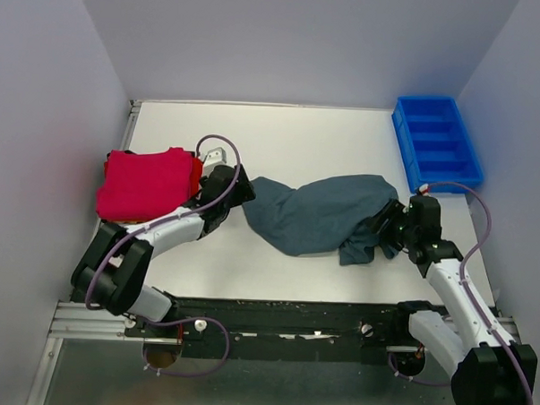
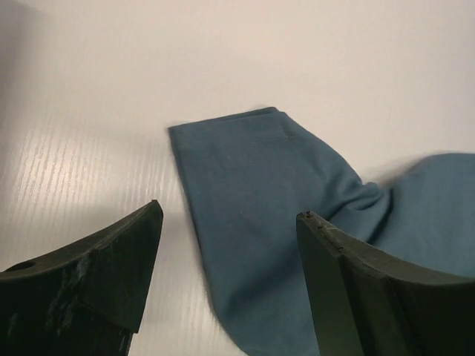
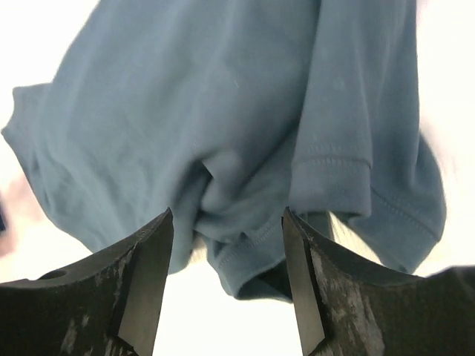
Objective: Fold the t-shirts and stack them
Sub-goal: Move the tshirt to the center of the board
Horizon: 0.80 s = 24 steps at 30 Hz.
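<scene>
Teal t-shirt (image 1: 319,214) near red t-shirts (image 1: 145,184)

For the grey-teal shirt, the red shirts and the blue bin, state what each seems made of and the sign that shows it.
Grey-teal shirt: soft matte knit cloth, probably cotton jersey; it drapes in folds and has a stitched sleeve hem. Red shirts: likely similar matte cloth, folded flat, weave too small to tell. Blue bin: rigid moulded plastic, smooth with slight sheen, straight dividers.
</scene>
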Motion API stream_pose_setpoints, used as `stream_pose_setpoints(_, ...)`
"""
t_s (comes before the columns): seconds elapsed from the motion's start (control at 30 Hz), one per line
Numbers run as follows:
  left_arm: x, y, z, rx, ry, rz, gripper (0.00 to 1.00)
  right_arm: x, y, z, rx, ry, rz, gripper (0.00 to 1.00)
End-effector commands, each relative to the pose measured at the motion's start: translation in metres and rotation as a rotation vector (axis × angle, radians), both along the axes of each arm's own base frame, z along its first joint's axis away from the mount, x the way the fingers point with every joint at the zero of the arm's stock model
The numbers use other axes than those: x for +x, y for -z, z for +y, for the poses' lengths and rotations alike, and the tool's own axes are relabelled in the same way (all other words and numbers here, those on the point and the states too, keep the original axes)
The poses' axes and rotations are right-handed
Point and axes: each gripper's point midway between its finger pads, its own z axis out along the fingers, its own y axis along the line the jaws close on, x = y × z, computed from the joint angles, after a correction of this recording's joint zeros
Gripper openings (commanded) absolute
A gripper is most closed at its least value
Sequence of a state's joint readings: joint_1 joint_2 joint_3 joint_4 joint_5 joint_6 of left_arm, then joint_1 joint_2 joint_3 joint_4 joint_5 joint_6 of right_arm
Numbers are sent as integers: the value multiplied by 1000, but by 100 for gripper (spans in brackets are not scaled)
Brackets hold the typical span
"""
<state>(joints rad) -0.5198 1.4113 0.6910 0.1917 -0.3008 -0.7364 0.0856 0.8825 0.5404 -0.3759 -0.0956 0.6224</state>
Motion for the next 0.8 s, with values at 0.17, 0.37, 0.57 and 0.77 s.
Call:
stream_pose_setpoints(0.17,19,47,12,-3,-99,208,77,-36,36,21,113,-58,123,65)
stream_pose_setpoints(0.37,29,60,10,28,-107,242,73,-39,51,19,83,-70,194,66)
stream_pose_setpoints(0.57,36,71,10,24,-111,276,70,-32,57,31,91,-131,210,60)
stream_pose_setpoints(0.77,40,81,9,15,-109,306,66,-30,53,39,81,-162,230,40)
